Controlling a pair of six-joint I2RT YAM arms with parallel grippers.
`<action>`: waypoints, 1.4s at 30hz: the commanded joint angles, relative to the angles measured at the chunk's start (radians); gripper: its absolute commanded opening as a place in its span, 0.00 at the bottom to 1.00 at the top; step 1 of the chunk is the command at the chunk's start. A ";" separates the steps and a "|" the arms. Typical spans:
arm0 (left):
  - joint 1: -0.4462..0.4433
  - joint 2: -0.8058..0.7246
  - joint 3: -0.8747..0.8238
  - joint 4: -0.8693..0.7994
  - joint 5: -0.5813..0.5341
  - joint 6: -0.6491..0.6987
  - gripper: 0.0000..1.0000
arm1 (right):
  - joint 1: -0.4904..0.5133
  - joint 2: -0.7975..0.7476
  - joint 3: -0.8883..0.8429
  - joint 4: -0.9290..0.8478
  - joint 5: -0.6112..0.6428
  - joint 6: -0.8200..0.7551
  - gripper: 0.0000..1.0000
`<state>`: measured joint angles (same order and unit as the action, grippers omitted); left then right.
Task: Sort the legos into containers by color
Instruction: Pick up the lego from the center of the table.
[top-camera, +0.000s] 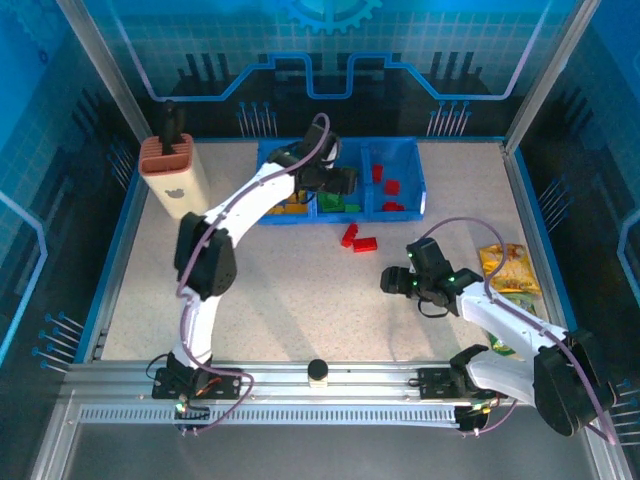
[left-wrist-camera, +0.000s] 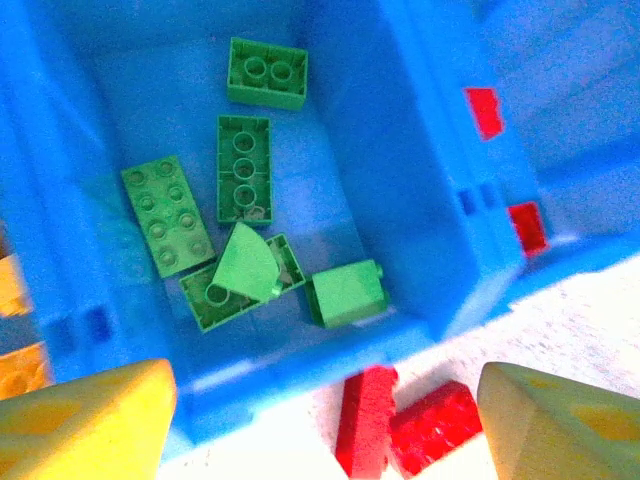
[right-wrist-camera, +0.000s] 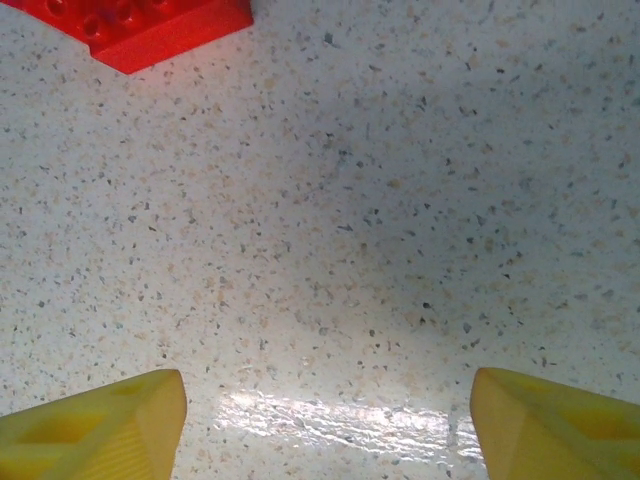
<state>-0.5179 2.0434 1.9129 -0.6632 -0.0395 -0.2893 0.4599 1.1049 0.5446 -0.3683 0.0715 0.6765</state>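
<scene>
Above blue bin (left-wrist-camera: 430, 190): left pincer (left-wrist-camera: 325, 410) spread, empty.
Just outside bin: red legos (left-wrist-camera: 430, 425), likely light, rigid, slick; pinch flat sides.
Right pincer (right-wrist-camera: 325, 400): spread, empty.

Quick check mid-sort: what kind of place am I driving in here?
Probably a robot lab or demo cell, not a home or factory floor: an aluminium rail at the near edge, a speckled table boxed in by blue printed walls, and a sorting bin.

Legos (left-wrist-camera: 243, 168): showing smooth, glossy plastic.
Blue bin (left-wrist-camera: 400, 150): gleaming as shiny moulded plastic.
Table (right-wrist-camera: 400, 200): looking speckled and mostly matt.
Snack bags (top-camera: 508, 268), at the table's right edge: perhaps shining like foil; blurred.
</scene>
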 joint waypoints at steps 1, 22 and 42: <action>-0.008 -0.195 -0.172 0.143 0.041 -0.023 0.80 | 0.007 0.017 0.046 -0.021 0.023 -0.024 0.80; -0.117 -1.044 -1.184 0.319 -0.091 -0.147 0.80 | 0.027 0.621 0.545 -0.153 0.046 -0.265 0.88; -0.118 -1.293 -1.331 0.211 -0.171 -0.199 0.78 | 0.074 0.900 0.809 -0.278 0.125 -0.243 0.81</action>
<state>-0.6315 0.7563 0.5873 -0.4404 -0.1909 -0.4740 0.5232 1.9774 1.3300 -0.5964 0.1791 0.4263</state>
